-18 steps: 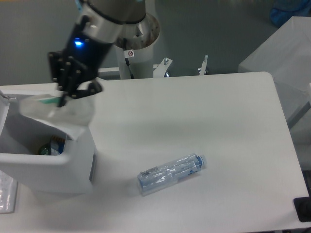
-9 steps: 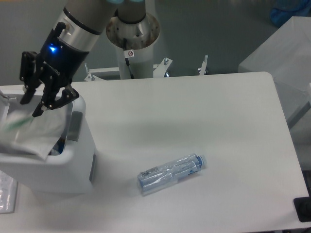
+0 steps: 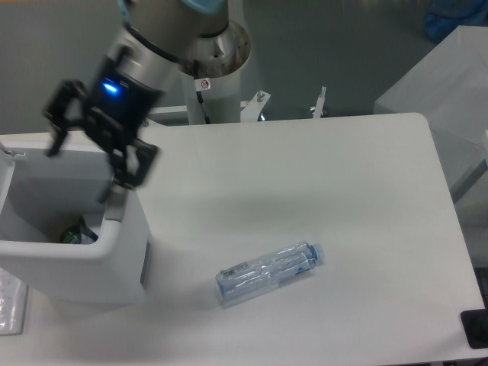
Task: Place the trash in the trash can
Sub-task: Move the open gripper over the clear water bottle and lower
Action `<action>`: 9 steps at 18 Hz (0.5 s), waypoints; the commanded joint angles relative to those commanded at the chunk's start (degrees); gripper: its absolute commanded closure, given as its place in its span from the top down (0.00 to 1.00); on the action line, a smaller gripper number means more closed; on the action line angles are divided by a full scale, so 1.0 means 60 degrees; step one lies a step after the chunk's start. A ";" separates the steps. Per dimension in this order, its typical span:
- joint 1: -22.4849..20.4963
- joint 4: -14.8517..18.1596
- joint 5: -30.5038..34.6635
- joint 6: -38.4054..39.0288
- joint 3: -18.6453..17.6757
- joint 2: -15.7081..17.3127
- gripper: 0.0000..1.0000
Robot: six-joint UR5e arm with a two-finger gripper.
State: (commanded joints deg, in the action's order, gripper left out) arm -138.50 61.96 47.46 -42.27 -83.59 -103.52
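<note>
The crushed clear bottle (image 3: 268,271) with a bluish cap lies on its side on the white table, well right of the trash can. The trash can (image 3: 114,248), a large white bin, stands at the table's left edge. Low inside it a green item shows. My gripper (image 3: 82,166) hangs open over the can's far right corner, blurred, with nothing between its fingers. The bottle lies far from the gripper.
The arm's white pedestal (image 3: 215,65) stands behind the table, with two metal brackets (image 3: 320,101) beside it. A white box (image 3: 446,88) sits off the right side. A clear plastic item (image 3: 9,305) lies at the lower left, a black object (image 3: 476,328) at the lower right.
The gripper has opened and let go of the wrapper, which has dropped from the rim down into the can. The gripper has shifted slightly. The bottle has not moved.
</note>
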 joint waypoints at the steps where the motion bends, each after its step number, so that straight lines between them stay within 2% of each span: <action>1: -0.0220 -0.0015 0.0000 -0.0059 0.0015 -0.0205 1.00; 5: -0.0748 -0.0614 0.0015 -0.0118 0.0030 -0.0836 1.00; 7: -0.0968 -0.0660 0.0044 -0.0467 0.0146 -0.1348 1.00; 9: -0.0998 -0.0659 0.0641 -0.0834 0.0176 -0.1613 1.00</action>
State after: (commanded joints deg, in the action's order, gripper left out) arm -144.49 58.01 51.31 -47.28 -82.53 -113.20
